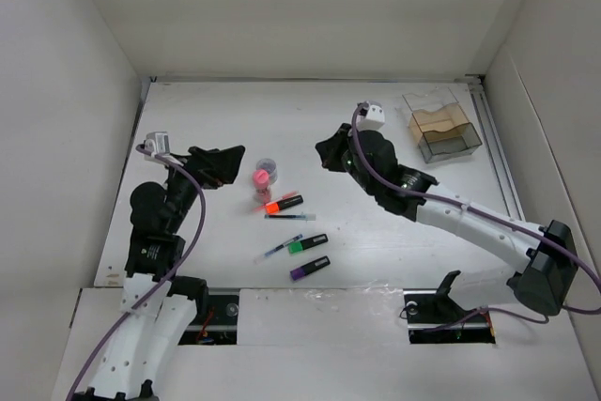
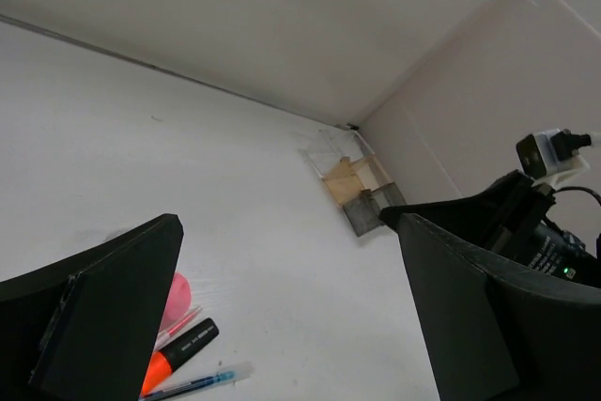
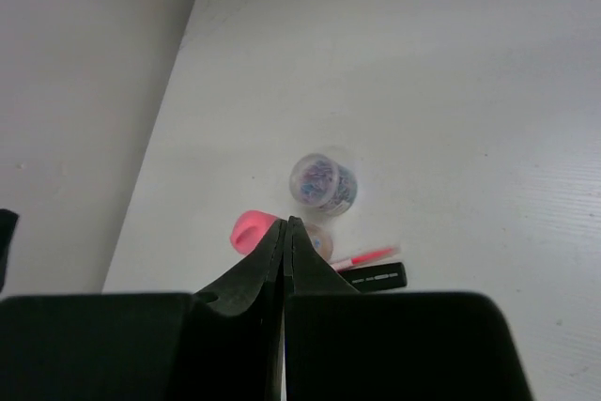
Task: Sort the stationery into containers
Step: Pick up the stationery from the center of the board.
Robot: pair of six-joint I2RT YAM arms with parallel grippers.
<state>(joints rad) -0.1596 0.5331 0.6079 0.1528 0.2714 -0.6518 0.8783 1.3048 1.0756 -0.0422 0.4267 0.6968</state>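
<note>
Left fingers (image 1: 223, 164) (image 2: 113, 312): spread wide, gripping nothing, over the desk (image 1: 376, 251) just left of the jar (image 1: 268, 166) (image 3: 324, 183), pointing toward it. Right fingers (image 1: 321, 151) (image 3: 285, 232): pressed flat together with nothing between, hovering near mid-desk, right of the jar and well apart from the organiser (image 1: 443, 127) (image 2: 362, 190). Organiser: upright in the far right corner, clear grey walls, tan stepped inside. Jar: clear, small, left of centre, with a pink cap (image 1: 262, 179) (image 3: 252, 230) touching or just beside its near side; cannot tell whether joined. Just nearer than the cap: orange highlighter (image 1: 284, 204) (image 2: 178, 349), tip to the left, a thin pink stick (image 3: 366, 256) alongside. Right below it: one pen (image 1: 289, 217), lying crosswise. Nearer still: second pen (image 1: 278, 250), tilted, its right end close to the green highlighter (image 1: 307, 244). Nearest the arm bases: purple highlighter (image 1: 309, 269), just beneath the green one, both tilted alike with coloured ends to the left. All the stationery loose on the desk in one cluster left of centre, well apart from the organiser. In the left wrist view: orange highlighter and a pen beside one finger, organiser far off in the corner. In the right wrist view: jar and cap just beyond the closed fingertips.
</note>
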